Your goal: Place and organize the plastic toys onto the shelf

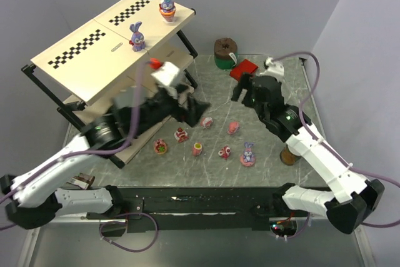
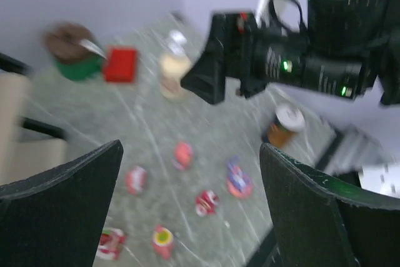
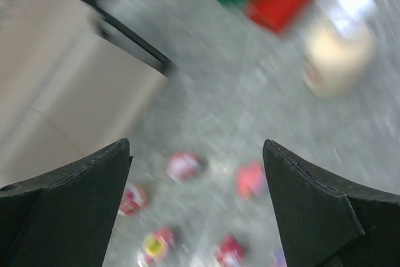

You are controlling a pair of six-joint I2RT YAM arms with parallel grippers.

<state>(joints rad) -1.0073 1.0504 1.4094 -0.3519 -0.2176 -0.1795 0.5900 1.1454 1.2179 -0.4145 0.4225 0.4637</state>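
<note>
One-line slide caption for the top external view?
Two bunny toys atop the shelf; left gripper and right gripper, both open, hover over seven loose toys on the table.

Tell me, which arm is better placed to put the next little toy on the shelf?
Probably left. The left claw, open, hovers high above the table, and the shelf stands on that side. The right claw, also open, is farther from the shelf.

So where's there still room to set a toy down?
The shelf's top board is bare left of the nearer bunny; the far bunny takes its right end. The table is free between the toy row and the near rail. Mid-table is crowded: loose toys, left gripper, right gripper.
</note>
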